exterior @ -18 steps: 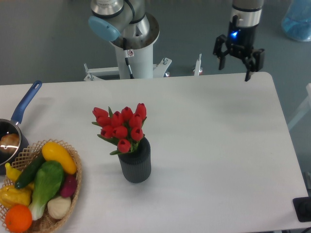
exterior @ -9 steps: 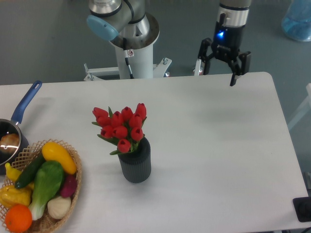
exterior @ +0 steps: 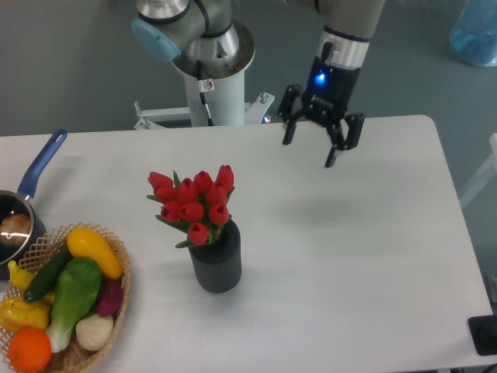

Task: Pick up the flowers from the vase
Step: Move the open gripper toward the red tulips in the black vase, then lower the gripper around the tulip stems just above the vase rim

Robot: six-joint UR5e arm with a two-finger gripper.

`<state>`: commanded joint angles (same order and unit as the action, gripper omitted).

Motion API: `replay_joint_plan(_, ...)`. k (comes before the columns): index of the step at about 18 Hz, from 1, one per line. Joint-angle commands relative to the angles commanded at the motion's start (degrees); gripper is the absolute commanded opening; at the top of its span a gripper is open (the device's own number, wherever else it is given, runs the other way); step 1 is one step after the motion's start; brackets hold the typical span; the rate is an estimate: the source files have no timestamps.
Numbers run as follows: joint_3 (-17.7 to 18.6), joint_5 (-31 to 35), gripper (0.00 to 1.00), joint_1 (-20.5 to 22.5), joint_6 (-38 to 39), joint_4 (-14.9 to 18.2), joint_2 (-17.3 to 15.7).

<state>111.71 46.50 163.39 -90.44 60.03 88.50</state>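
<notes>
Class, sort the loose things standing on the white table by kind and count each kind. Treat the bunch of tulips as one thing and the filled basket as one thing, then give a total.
Bunch of flowers: 1
Vase: 1
Saucepan: 1
Basket of vegetables: 1
Total: 4

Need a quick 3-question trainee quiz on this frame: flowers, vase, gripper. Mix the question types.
1. True or false: the gripper is shut on the flowers.
2. Multiple choice: the flowers are (A) lying on the table, (B) standing in the vase, (C) in the basket.
3. Fill in: the blue handle at the left edge belongs to a ____.

Key:
1. False. The gripper is open, up over the far side of the table, well apart from the flowers.
2. B.
3. Saucepan.
</notes>
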Motion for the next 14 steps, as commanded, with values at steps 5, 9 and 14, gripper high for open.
replay_joint_plan(5,-0.62,0.26,1.00,-4.83,-0.44,-0.09,2.54)
replay_joint_plan(9,-0.62,0.26,1.00,-6.94,-0.53,-0.09,4.74)
replay_joint_plan(14,-0.88,1.31,1.00,-8.26,-1.76,-0.09,5.98)
